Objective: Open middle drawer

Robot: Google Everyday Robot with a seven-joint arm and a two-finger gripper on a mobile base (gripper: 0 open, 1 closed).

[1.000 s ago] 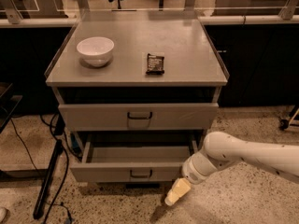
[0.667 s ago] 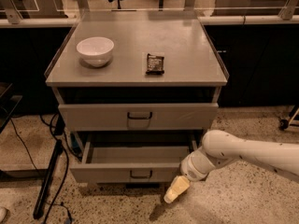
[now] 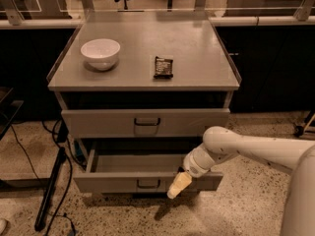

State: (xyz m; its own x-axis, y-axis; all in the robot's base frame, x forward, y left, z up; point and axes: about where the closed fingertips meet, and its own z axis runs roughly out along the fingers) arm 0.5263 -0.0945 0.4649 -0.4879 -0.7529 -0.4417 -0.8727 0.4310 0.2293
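Observation:
The middle drawer (image 3: 113,181) is a grey flat front with a small dark loop handle (image 3: 147,183). It stands pulled out, and its wide shallow grey tray (image 3: 140,162) shows behind the front. My gripper (image 3: 179,185), cream-coloured at the end of the white arm (image 3: 246,151), is low in front of the drawer front, just right of the handle and overlapping the front's right part. It holds nothing that I can see.
The drawer above (image 3: 98,123) is closed, with a dark gap over it. A white bowl (image 3: 100,52) and a dark packet (image 3: 163,66) lie on the cabinet top (image 3: 197,48). A black pole (image 3: 51,188) and cables stand on the floor at left.
My gripper has moved level and slightly left, from the floor side toward the drawer front. The drawer has not visibly moved.

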